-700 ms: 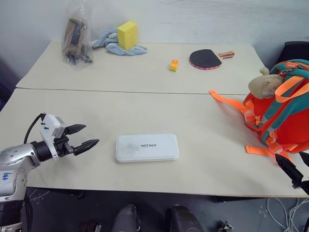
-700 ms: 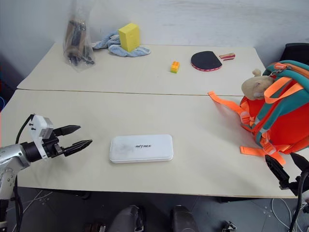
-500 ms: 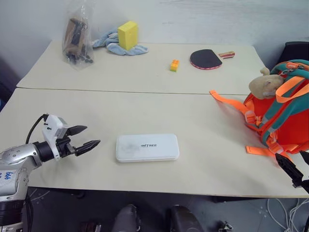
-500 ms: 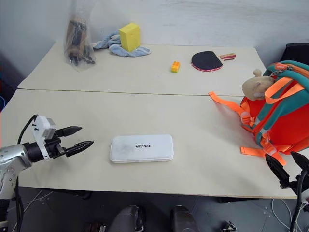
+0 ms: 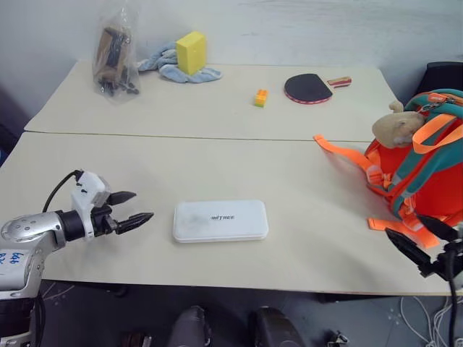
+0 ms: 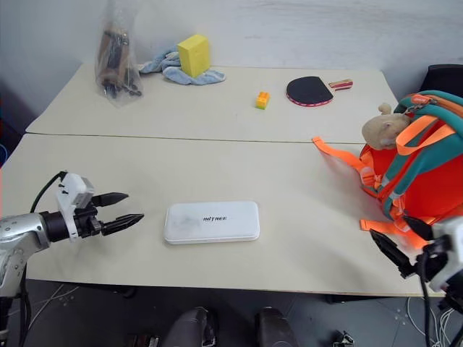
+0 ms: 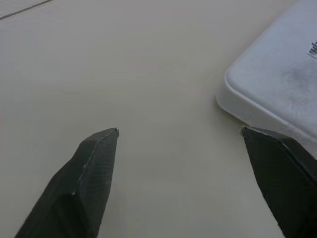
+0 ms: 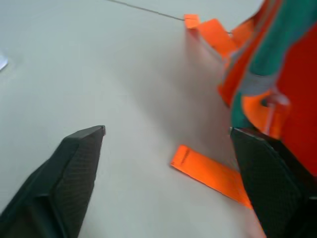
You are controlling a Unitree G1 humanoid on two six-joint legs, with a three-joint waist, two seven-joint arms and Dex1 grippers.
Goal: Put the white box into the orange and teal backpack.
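The white box [image 5: 221,220] lies flat on the near table, lettering up; its rounded corner [image 7: 277,84] shows in the left wrist view. To its left my left gripper [image 5: 137,208] hovers open and empty, a short gap from the box's end. The orange and teal backpack [image 5: 423,173] stands at the table's right edge, a tan plush toy [image 5: 396,129] on top and orange straps [image 5: 340,153] trailing onto the table. My right gripper [image 5: 416,237] is open at the near right corner, just before the backpack's lower strap [image 8: 210,174].
The far table holds a clear bag of dark items [image 5: 113,54], a yellow sponge block [image 5: 191,52] on a blue cloth [image 5: 168,65], a small orange-yellow brick [image 5: 260,97] and a paddle [image 5: 307,88]. A seam [image 5: 181,136] joins the two tables.
My left gripper has edged right, closer to the box. My right gripper has moved left toward the backpack's lower strap.
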